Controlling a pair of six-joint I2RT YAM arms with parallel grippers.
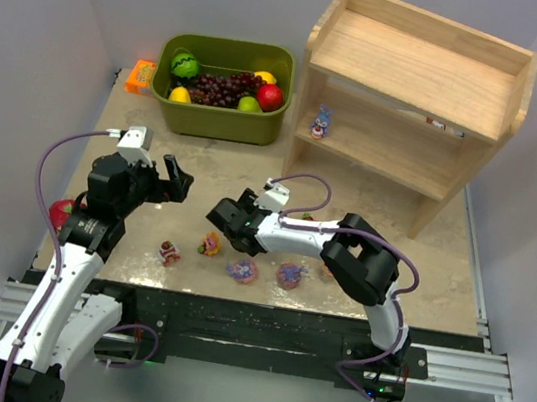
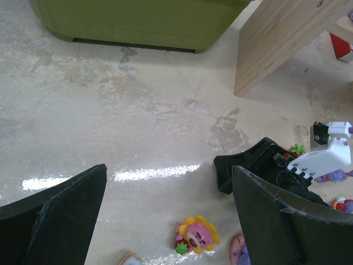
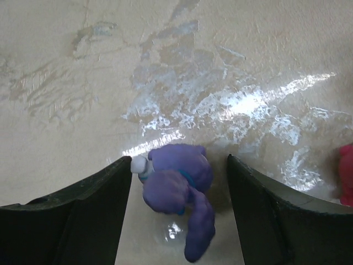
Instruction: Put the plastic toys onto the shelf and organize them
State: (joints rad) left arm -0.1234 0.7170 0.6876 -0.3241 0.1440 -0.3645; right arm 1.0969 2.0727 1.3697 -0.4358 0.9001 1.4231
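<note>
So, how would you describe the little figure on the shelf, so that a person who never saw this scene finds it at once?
Find the wooden shelf at the far right of the table. On its lower board, near the left end, stands a small blue-purple figure on a pink base. The other small figures lie along the table's near edge, not on wood.

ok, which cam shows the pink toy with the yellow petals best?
Left wrist: the pink toy with yellow petals sits close, face and green star clear. Top external shows it only as a small blob beside the right pincer. Right wrist doesn't show it.
</note>
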